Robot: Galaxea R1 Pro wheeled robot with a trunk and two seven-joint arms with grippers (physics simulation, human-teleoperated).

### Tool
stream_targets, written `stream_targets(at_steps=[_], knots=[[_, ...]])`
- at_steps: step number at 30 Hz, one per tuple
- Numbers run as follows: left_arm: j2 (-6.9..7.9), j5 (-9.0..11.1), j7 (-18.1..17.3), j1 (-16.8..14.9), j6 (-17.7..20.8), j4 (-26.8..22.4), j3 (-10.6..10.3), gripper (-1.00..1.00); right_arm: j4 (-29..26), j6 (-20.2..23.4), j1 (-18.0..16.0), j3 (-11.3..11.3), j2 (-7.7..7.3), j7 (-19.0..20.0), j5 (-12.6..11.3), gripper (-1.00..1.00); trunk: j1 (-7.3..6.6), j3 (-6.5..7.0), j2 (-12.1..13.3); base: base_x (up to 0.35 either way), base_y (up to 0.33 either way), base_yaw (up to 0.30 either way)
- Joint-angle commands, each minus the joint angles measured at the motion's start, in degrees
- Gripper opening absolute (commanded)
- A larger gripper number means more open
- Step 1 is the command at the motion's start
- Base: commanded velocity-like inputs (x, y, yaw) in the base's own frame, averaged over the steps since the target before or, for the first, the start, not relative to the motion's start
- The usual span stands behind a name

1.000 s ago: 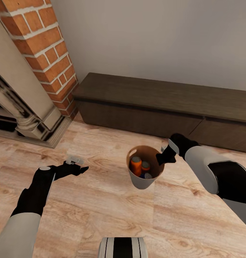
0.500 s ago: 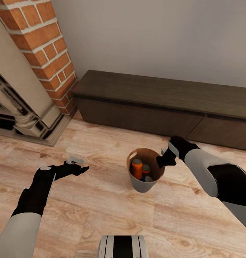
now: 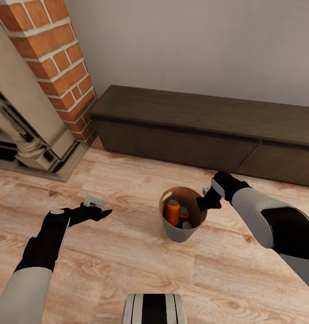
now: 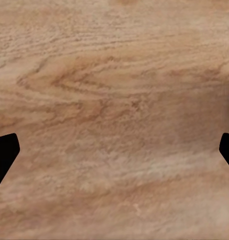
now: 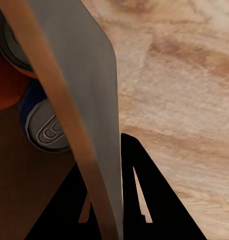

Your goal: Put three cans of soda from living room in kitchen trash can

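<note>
Grey bin (image 3: pixel 180 230) rim pinched between my right gripper (image 3: pixel 203 203) fingers, frame centre; three cans (image 3: pixel 172 212) inside; left gripper (image 3: pixel 96 208) spread wide.

We see a floor (image 3: pixel 127 261) of light wood planks with strong grain and a soft sheen. The bucket (image 3: pixel 174 231) looks matt grey outside and wood-brown inside; its thin wall (image 5: pixel 89 90) is smooth. The cans show metal tops, one orange can (image 3: pixel 172 211) and a blue can (image 5: pixel 44 127) glossy. The low cabinet (image 3: pixel 194 117) is dark matt wood. The chimney (image 3: pixel 55 49) is rough red brick with pale mortar. The right claw (image 3: pixel 203 201) is matt black.
</note>
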Motion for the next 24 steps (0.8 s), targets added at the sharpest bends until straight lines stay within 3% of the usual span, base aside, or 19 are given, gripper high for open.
stream_targets(at_steps=[1, 10, 19, 24], knots=[[-0.03, 0.0, 0.0, 0.0, 0.0, 0.0, 0.0, 1.00, 0.0, 0.1, 0.0, -0.8, -0.01, 0.5, -1.3, -1.00, 0.02, -0.22, 0.0, 0.000, 0.000, 0.000], [-0.07, 0.1, -0.1, 0.0, 0.0, 0.0, 0.0, 1.00, 0.0, 0.1, 0.1, -0.7, 0.07, 0.3, -1.3, -1.00, 0.02, -0.22, 0.0, 0.000, 0.000, 0.000], [-0.08, 0.1, 0.0, 0.0, 0.0, 0.3, -0.1, 1.00, -0.1, 0.1, 0.1, -0.8, 0.05, 0.2, -1.3, -1.00, 0.25, -2.21, -0.2, 0.000, 0.000, 0.000], [-0.31, 0.1, 0.0, 0.0, 0.0, 0.2, -0.1, 1.00, -0.1, 0.1, 0.1, -0.7, 0.05, 0.2, -1.3, -1.00, 0.25, -2.21, -0.2, 0.000, 0.000, 0.000]])
